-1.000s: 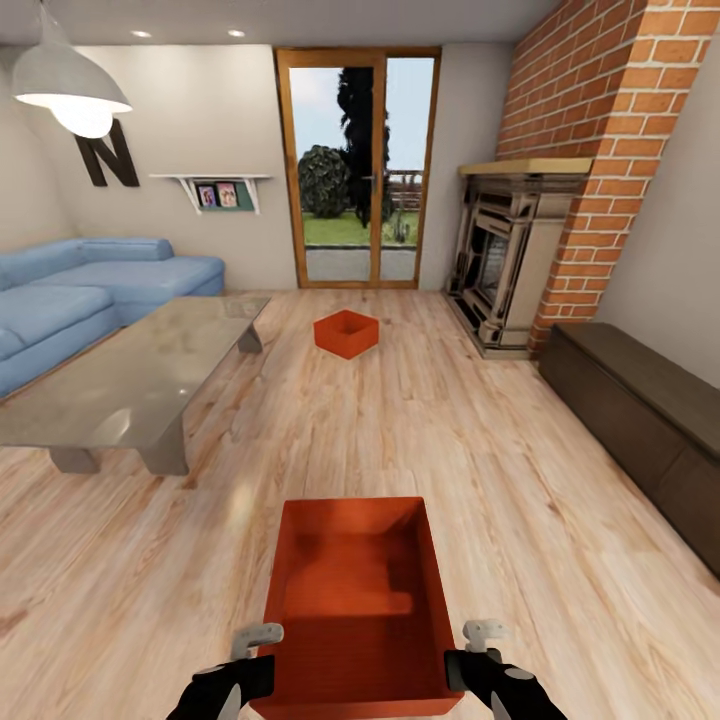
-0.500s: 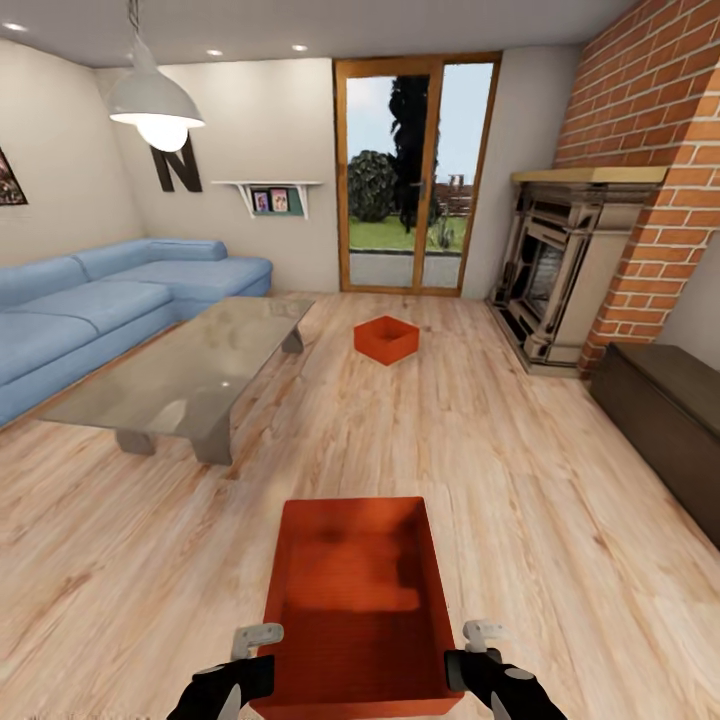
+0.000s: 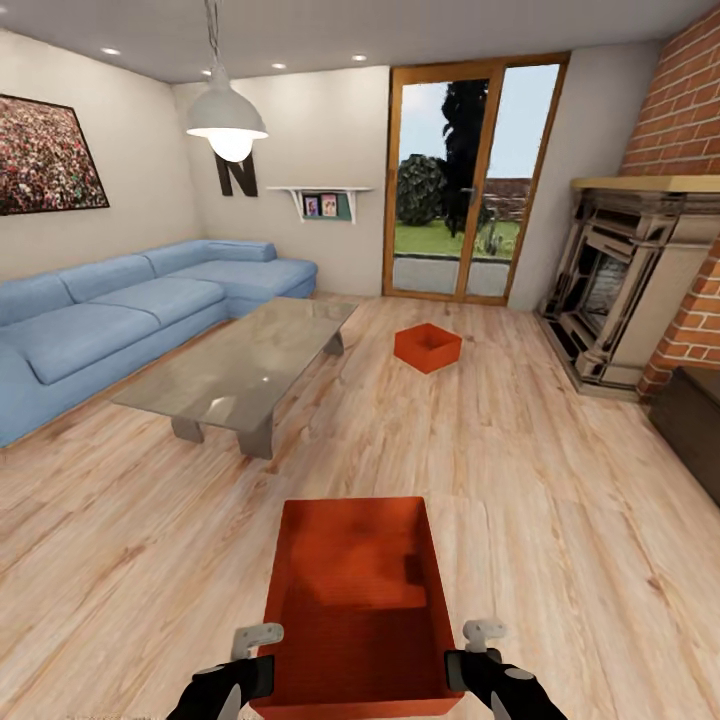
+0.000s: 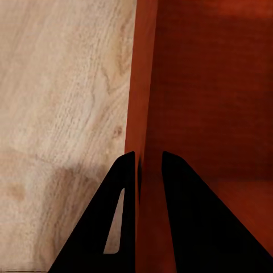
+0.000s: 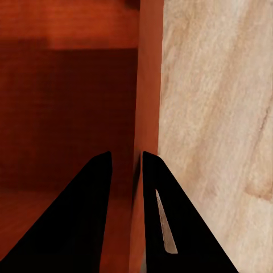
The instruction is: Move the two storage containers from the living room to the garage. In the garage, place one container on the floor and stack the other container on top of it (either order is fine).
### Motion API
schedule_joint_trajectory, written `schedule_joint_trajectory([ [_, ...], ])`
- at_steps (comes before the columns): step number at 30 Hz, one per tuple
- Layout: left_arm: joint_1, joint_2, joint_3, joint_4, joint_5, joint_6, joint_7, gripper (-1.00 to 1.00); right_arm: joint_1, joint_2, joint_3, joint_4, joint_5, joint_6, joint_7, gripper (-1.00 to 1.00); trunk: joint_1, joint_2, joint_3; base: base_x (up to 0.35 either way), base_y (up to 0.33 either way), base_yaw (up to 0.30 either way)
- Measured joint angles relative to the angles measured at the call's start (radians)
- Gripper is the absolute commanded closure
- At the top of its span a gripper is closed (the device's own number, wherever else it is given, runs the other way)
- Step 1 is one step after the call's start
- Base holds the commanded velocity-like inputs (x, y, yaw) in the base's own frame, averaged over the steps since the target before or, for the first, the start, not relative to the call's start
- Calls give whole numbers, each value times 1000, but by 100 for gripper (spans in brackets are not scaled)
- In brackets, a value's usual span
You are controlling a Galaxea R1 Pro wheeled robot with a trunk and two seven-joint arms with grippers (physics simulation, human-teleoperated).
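Orange-red near bin [image 3: 355, 600] hangs over the wood plank floor [image 3: 560, 520], its side walls pinched between the narrowed fingers of the left claw [image 4: 149, 165] and right claw [image 5: 126, 162]. Further off, the second bin [image 3: 427, 347] sits on the planks between the glass table [image 3: 240, 365] and the fireplace [image 3: 625, 280].

1. The near storage container [image 3: 355, 600] is sitting directly in front of the robot, between the left gripper [image 3: 255, 650] and the right gripper [image 3: 480, 645].
2. Each gripper is straddling one side wall of it, one finger inside and one outside.
3. The far storage container [image 3: 427, 347] is lying on the plank floor [image 3: 560, 520] well ahead, right of the coffee table [image 3: 240, 365].
4. The sofa [image 3: 120, 310] is standing left of the table.
5. The fireplace [image 3: 625, 290] is standing at the right, the glass doors [image 3: 470, 180] behind.
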Motion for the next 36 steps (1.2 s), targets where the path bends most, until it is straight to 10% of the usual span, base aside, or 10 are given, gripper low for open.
schedule_joint_trajectory([
  [36, 0, 0, 0, 0, 0, 2, 0, 100, 0, 0, 0, 0, -1, 2, 0, 100, -138, 252, 117, 0, 0, 299],
])
